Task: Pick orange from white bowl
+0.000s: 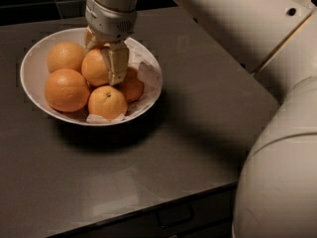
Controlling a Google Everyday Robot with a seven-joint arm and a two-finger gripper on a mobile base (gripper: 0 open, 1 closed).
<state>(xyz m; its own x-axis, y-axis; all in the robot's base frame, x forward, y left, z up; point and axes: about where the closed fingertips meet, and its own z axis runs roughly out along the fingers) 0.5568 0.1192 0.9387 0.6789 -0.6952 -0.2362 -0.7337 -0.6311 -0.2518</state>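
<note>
The white bowl (34,58), wide, shallow and lined with crinkled white paper, sits on the dark counter at the left and holds several oranges. My gripper (101,63) reaches down into the middle of the bowl. It is closed around the middle orange (94,69). One beige finger (118,63) lies against that orange's right side. The other finger is mostly hidden behind its upper left. The orange rests among the others in the pile.
Other oranges lie around the held one: back left (66,56), front left (67,89), front (107,102) and right (132,87). My large white arm (277,133) fills the right side. The counter's front edge (148,207) has a drawer below.
</note>
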